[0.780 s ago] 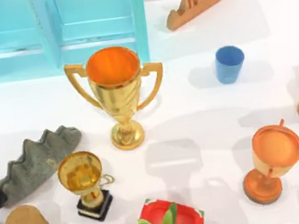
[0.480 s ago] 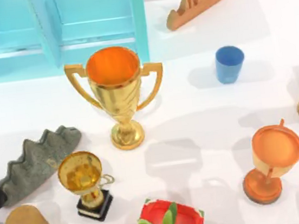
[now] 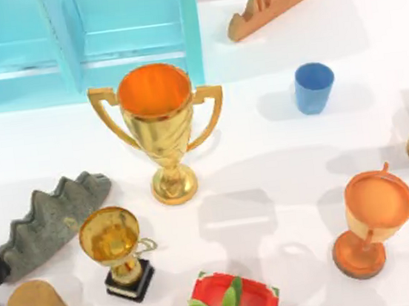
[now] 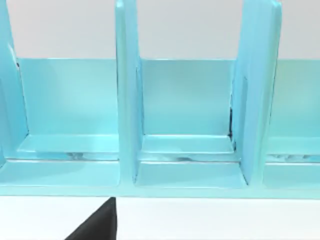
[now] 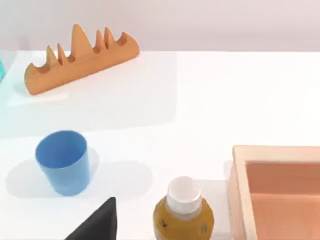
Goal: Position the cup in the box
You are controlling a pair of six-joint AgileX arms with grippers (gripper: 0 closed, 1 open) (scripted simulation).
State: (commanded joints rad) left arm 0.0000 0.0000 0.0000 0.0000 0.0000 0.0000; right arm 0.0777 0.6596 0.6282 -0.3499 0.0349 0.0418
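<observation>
Our small plain blue tumbler [image 3: 314, 87] stands upright on the white desk [image 3: 265, 160], near the pink open box [image 5: 280, 192]; can't tell either hand's state.

We are seeing the cup [image 3: 314, 87] standing upright on the white table [image 3: 281, 166], right of the gold two-handled trophy [image 3: 160, 128] and below the orange toothed rack [image 3: 270, 4], while the orange goblet [image 3: 371, 220] is standing nearer us and the turquoise shelf [image 3: 75, 42] is sitting upper left
</observation>
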